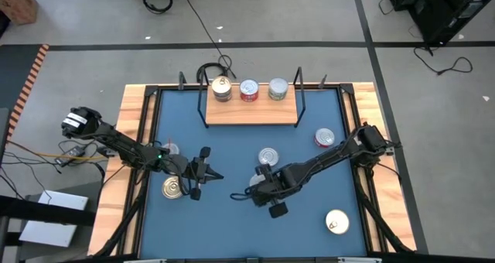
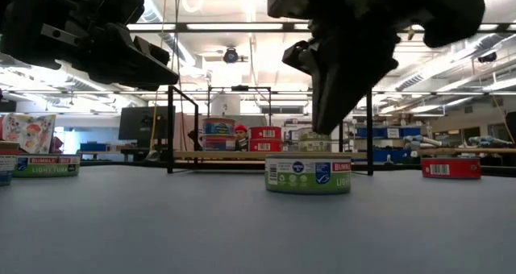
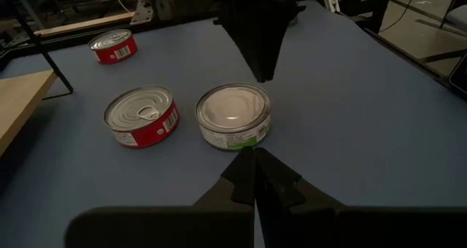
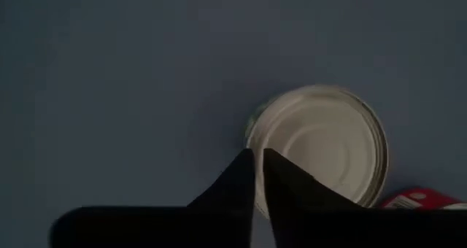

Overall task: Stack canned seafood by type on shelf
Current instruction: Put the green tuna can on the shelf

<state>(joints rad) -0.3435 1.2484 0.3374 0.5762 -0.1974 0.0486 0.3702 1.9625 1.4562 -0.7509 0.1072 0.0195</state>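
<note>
The shelf (image 1: 251,113) stands at the far middle and carries three stacks of two tins in a row: a gold-lidded one (image 1: 222,89), a red one (image 1: 249,90) and a silver one (image 1: 278,89). A silver-lidded, green-labelled tin (image 3: 233,117) stands on the table mid-way. My right gripper (image 2: 326,126) hangs shut just above it, pointing down, and its arm hides the tin in the high view. A red-sided tin (image 3: 142,117) stands close beside it. My left gripper (image 3: 254,155) is shut and hovers left of both tins.
More tins stand on the blue table: a red one (image 1: 324,138) at the right, a gold-lidded one (image 1: 336,222) near right, a gold-lidded one (image 1: 172,188) near left, and a silver one (image 1: 168,149) partly under my left arm. A wooden rim (image 1: 131,139) borders the table.
</note>
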